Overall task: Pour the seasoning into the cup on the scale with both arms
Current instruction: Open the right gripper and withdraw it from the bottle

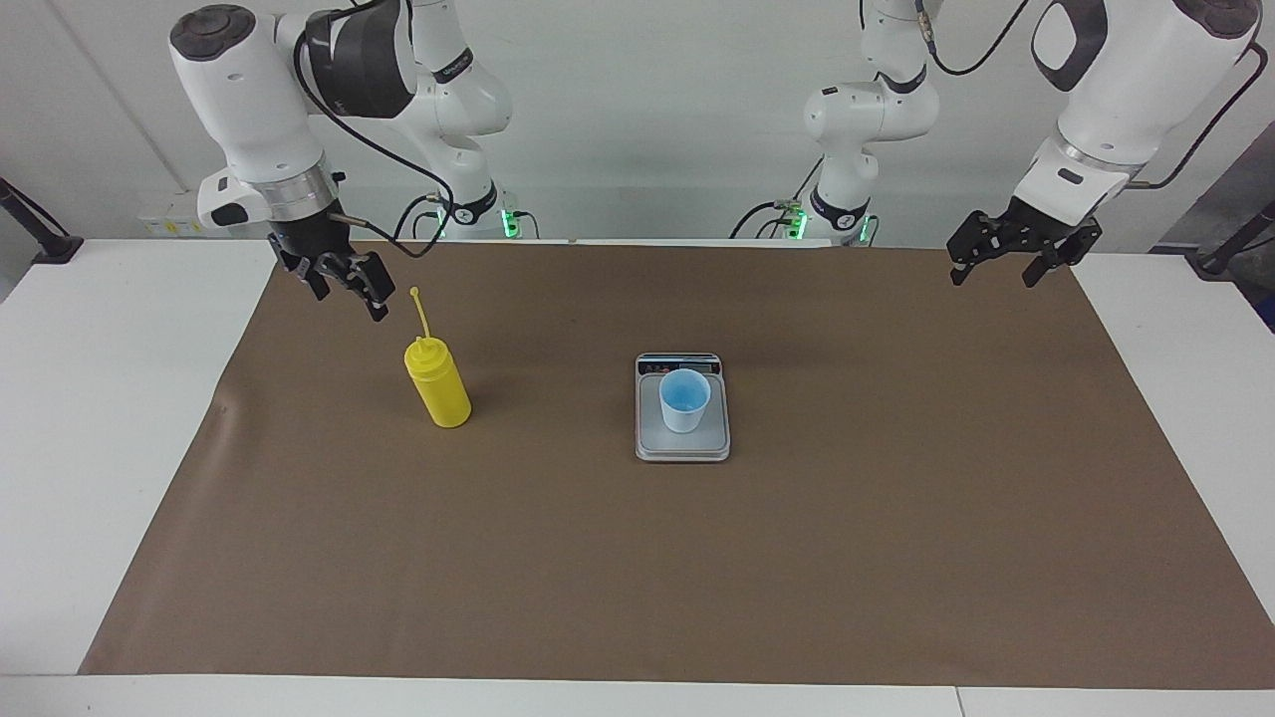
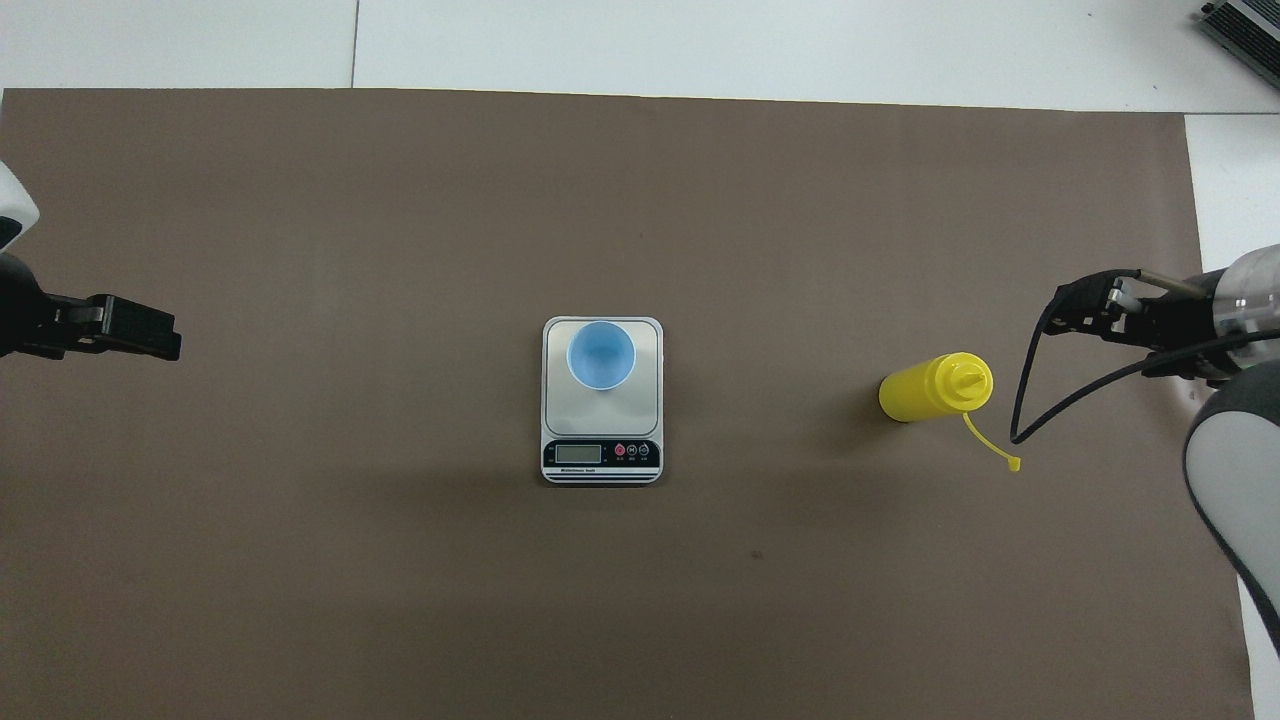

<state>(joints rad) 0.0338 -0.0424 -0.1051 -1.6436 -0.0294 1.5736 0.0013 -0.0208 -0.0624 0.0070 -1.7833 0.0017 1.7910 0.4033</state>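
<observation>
The yellow seasoning bottle (image 1: 436, 383) (image 2: 935, 387) stands upright on the brown mat toward the right arm's end, its cap strap sticking up. The light blue cup (image 1: 684, 399) (image 2: 600, 355) sits on the grey scale (image 1: 682, 445) (image 2: 600, 410) mid-table, at the end away from the display. My right gripper (image 1: 344, 284) (image 2: 1090, 305) hangs open above the mat beside the bottle, clear of it and holding nothing. At the left arm's end of the mat, my left gripper (image 1: 996, 261) (image 2: 130, 335) waits in the air, open and empty.
A brown mat (image 1: 637, 558) covers most of the white table (image 1: 100, 398). A grey device (image 2: 1245, 25) lies at the table's corner farthest from the robots, at the right arm's end.
</observation>
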